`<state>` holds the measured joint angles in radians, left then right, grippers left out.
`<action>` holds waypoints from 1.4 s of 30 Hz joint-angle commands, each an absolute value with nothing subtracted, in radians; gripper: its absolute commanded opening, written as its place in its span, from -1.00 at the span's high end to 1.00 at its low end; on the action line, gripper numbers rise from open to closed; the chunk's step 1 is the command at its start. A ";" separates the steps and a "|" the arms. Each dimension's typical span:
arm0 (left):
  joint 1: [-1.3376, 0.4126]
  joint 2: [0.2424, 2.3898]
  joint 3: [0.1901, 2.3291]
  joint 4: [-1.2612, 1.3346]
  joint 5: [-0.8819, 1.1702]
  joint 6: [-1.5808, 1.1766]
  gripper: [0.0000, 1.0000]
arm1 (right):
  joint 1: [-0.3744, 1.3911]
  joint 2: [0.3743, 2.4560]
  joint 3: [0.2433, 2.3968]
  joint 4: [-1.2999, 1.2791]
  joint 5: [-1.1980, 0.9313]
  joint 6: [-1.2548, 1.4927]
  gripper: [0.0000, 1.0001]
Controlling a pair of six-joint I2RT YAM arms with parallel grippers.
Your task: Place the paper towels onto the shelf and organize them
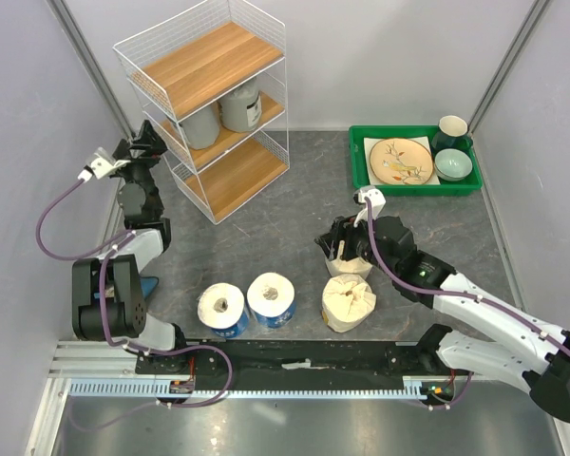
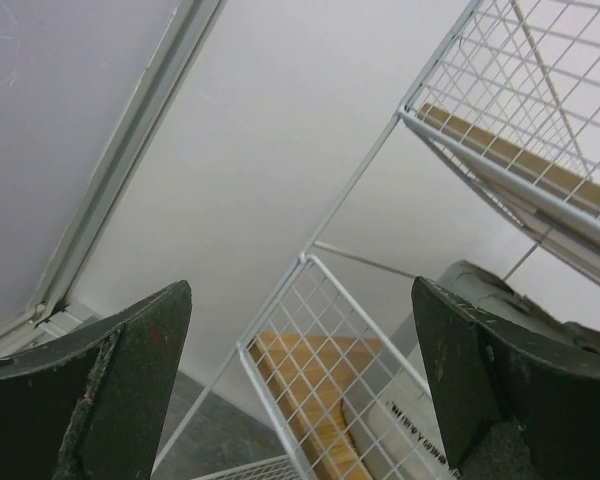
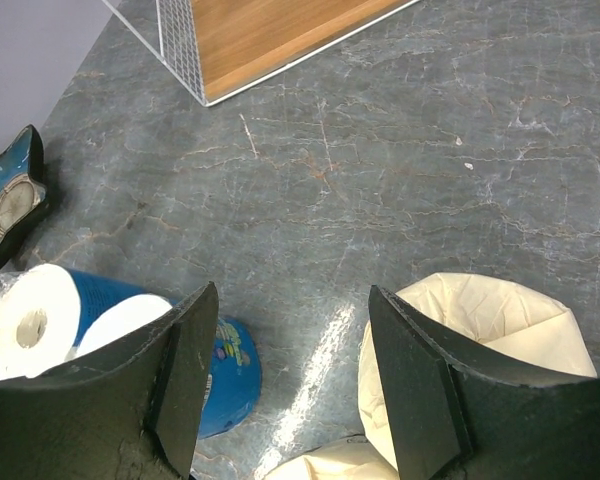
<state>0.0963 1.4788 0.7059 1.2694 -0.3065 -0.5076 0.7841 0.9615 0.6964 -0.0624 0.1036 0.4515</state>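
While right gripper tilted over cream rolls, left gripper raised (both agape, empty).

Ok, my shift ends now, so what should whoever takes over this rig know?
Left end effector: open, empty, beside the shelf.
Right end effector: open, empty, just above one of the cream rolls.
Done: two grey rolls stand on the middle tier.
Left to do: two blue rolls and both cream rolls are on the table, near the arm bases.
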 commanded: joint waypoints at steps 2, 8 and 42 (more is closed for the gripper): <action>0.101 1.491 0.793 1.283 -0.321 -0.583 -0.95 | 0.773 0.974 0.690 -0.012 0.080 0.446 -0.41; 0.103 1.496 0.850 1.164 -0.290 -0.522 -0.95 | 0.761 0.976 0.690 -0.009 0.071 0.446 -0.41; 0.101 1.583 0.946 1.040 -0.200 -0.699 -0.91 | 0.710 0.985 0.667 -0.005 0.023 0.446 -0.43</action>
